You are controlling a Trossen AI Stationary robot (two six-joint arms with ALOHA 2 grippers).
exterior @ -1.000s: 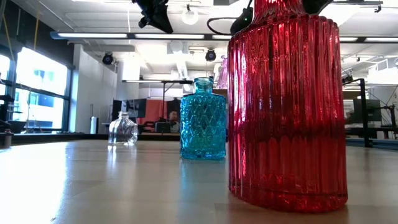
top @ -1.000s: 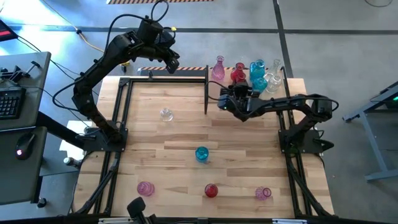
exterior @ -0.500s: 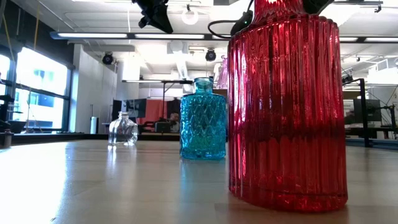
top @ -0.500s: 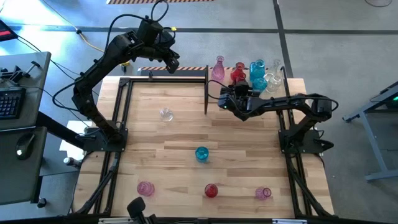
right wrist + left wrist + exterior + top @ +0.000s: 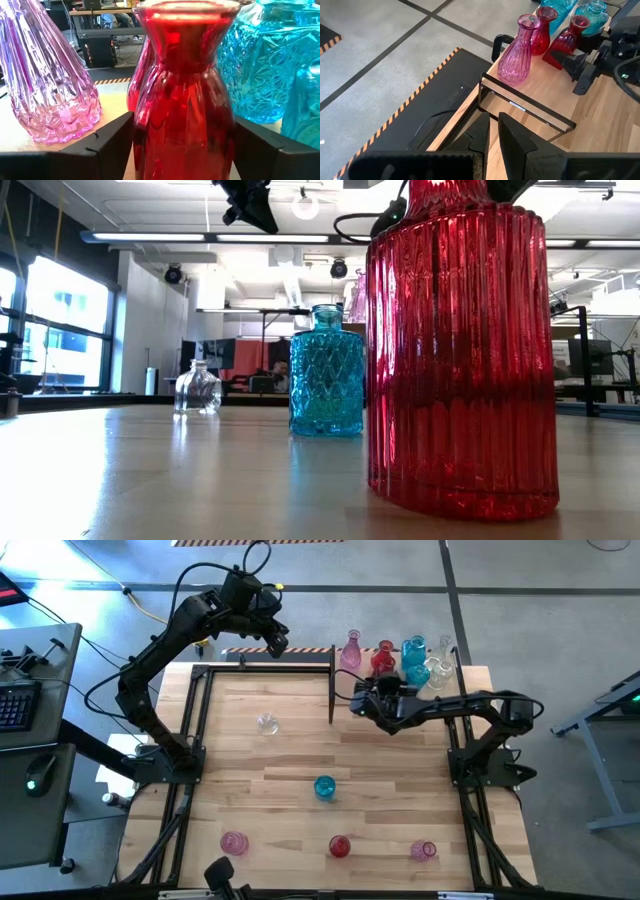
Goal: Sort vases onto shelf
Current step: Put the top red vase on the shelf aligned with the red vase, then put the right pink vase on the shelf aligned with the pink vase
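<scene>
A row of vases stands at the table's far right on the pale shelf board (image 5: 536,82): a pink one (image 5: 351,650), red ones (image 5: 383,659), blue ones (image 5: 413,655) and clear ones (image 5: 438,668). My right gripper (image 5: 382,678) reaches level toward the far edge. Its open fingers stand either side of a red vase (image 5: 182,115), which rests upright on its base. My left gripper (image 5: 280,643) hangs shut and empty, raised above the far left edge. My right gripper has one finger (image 5: 112,140) on each side of the red vase's belly (image 5: 150,135), coming level from the table's near side. The fingers stand close to the glass, and I cannot tell whether they touch it. The vase stands upright on the board.
Loose vases stand on the tabletop: clear (image 5: 267,723) left of centre, blue (image 5: 324,787) in the middle, and pink (image 5: 233,842), red (image 5: 340,846) and pink (image 5: 424,851) along the near edge. A black frame stands just left of my right gripper.
</scene>
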